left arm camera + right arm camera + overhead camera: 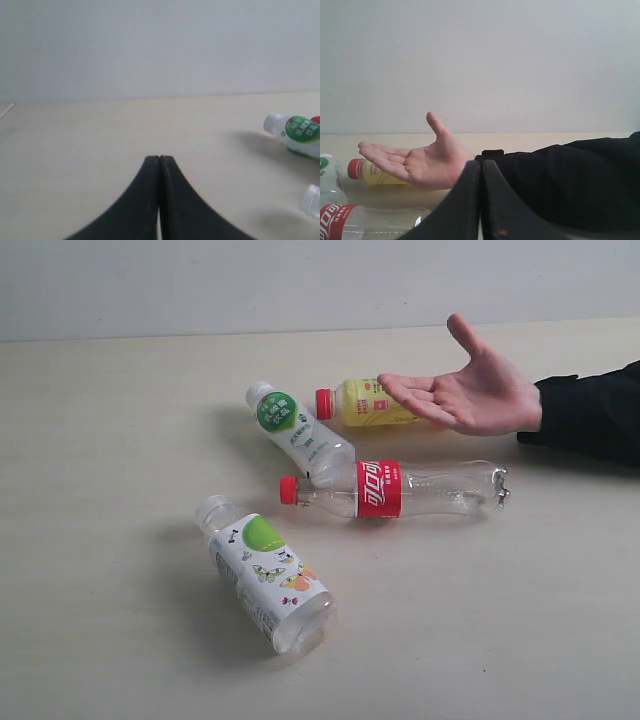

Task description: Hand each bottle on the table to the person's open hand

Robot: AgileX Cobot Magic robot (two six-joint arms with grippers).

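Note:
Several bottles lie on their sides on the table (100,440). A clear bottle with a red label and cap (395,489) (340,220) lies in the middle. A yellow bottle with a red cap (362,403) (370,171) lies behind it, partly under the person's open hand (470,390) (420,162), which is palm up. One white-capped, green-circle bottle (297,430) (297,134) leans against the clear one. The other (265,572) lies nearest the front. Neither gripper shows in the exterior view. My left gripper (159,159) and right gripper (481,163) are both shut and hold nothing.
The person's black sleeve (590,410) (570,185) reaches in from the right over the table. A plain pale wall (300,280) stands behind the table's far edge.

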